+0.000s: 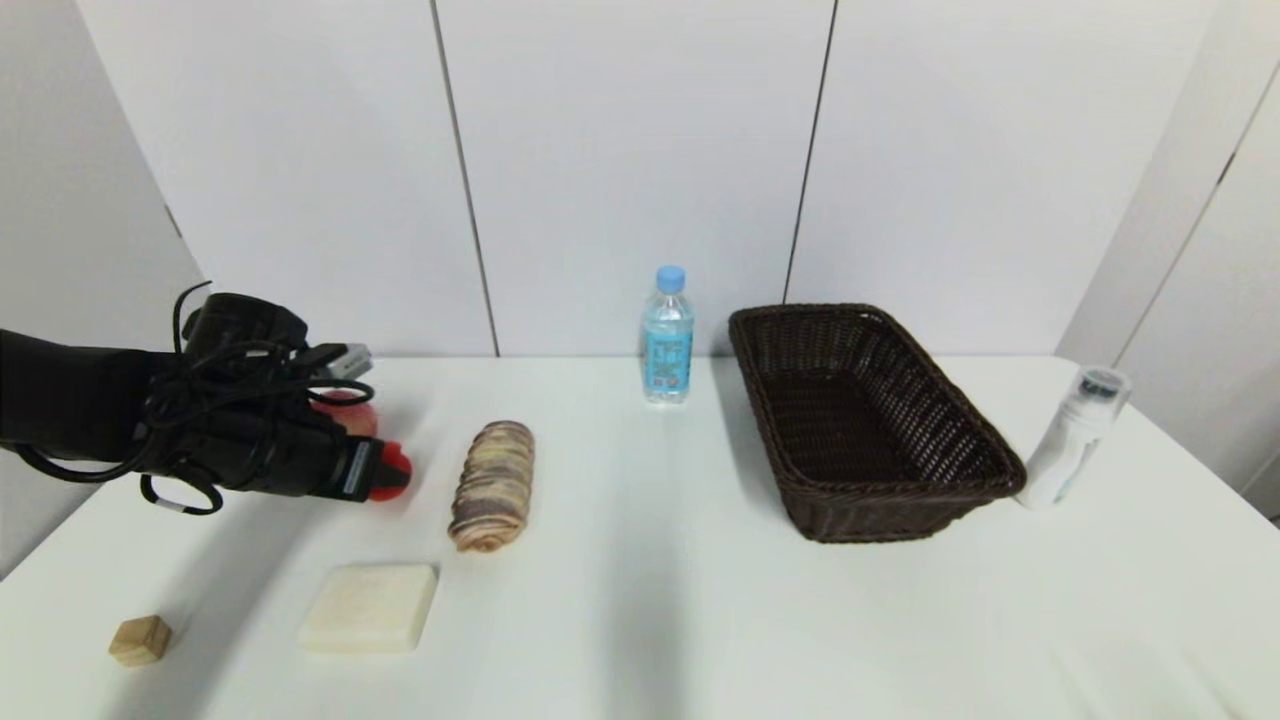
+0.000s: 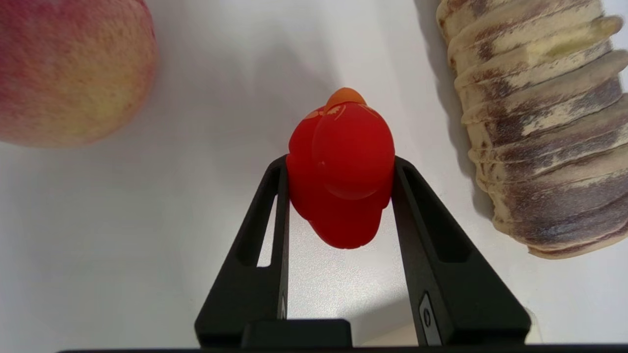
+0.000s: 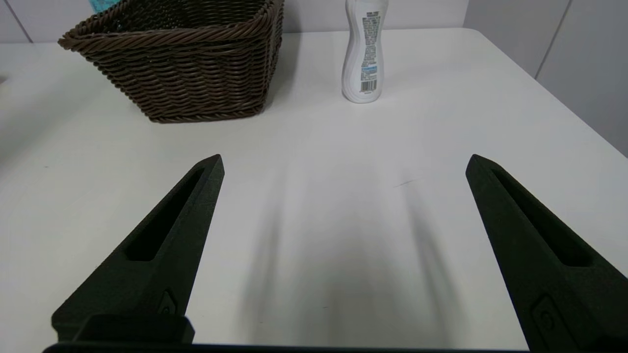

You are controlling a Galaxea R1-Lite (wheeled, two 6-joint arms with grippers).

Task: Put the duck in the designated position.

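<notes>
Glossy smooth duck (image 2: 341,166), woven wicker basket (image 1: 870,420), matt table (image 1: 650,600)

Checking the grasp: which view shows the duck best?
The left wrist view: the red duck sits whole between the left end effector fingers. The head view shows only a red sliver; the right wrist view shows none.

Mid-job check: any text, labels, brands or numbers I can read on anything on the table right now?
None can be read.
Water bottle: blue label with print, too blurred to read.
White bottle: back label with small print and a barcode, too small to read.
Duck, held by the left gripper: no text visible.
</notes>
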